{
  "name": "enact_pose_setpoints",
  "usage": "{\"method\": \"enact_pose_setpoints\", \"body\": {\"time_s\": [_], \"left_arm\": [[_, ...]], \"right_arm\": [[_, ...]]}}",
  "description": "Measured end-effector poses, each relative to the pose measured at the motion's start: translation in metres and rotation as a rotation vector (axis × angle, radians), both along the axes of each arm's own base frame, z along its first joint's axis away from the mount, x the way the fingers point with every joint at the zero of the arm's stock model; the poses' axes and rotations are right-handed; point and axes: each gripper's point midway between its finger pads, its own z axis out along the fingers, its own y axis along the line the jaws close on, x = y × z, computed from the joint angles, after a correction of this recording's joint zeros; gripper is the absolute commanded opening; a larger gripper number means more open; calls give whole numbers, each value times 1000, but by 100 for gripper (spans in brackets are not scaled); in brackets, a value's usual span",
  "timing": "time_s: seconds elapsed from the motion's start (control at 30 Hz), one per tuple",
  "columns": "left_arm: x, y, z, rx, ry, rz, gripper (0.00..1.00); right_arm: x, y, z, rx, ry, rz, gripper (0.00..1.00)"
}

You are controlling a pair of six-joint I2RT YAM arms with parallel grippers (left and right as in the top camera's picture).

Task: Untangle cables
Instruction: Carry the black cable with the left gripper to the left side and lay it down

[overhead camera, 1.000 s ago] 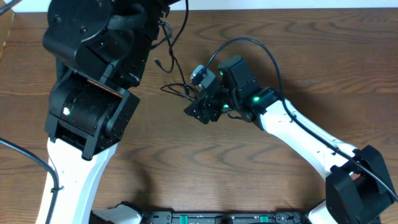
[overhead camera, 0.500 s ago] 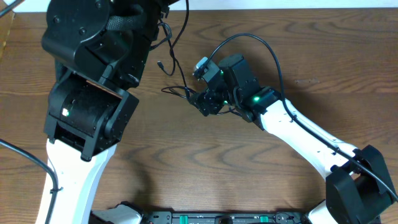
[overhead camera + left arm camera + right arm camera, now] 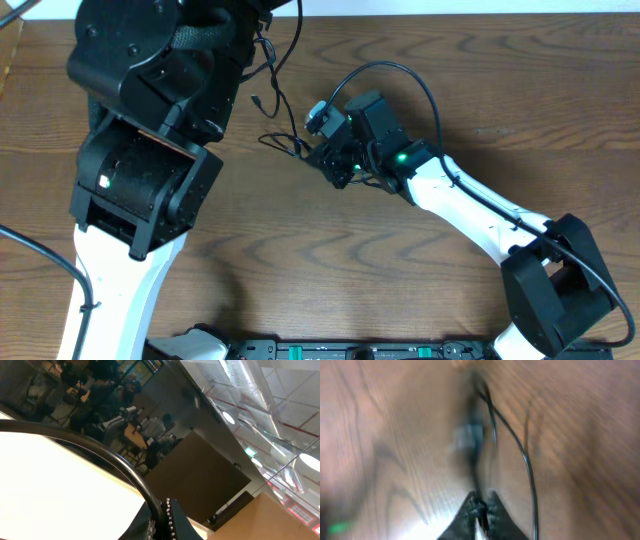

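Thin black cables hang from the top of the overhead view down to a small tangle above the wooden table. My left gripper is raised high and shut on a black cable that arcs away to the left. My right gripper sits low at the right edge of the tangle. In the right wrist view, which is blurred, the right gripper is shut on a black cable running straight ahead. A second thin black strand curves past on its right.
The bulky left arm covers the table's left side in the overhead view. The right arm's thicker black cable loops above its wrist. Bare wooden table lies to the right. The robot base runs along the front edge.
My right gripper has shifted slightly up and left to the tangle and gone from open to shut on a black cable. The left arm has not moved.
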Motion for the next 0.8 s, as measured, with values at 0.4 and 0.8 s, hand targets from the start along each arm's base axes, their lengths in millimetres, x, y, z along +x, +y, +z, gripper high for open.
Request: {"method": "enact_pose_setpoints", "body": {"time_s": [0.4, 0.8], "left_arm": [[7, 28, -9, 2, 38, 172, 8], [7, 33, -6, 32, 24, 202, 7]], "right_arm": [[-60, 1, 114, 210, -90, 194, 1], [-33, -48, 53, -104, 6, -125, 94]]}}
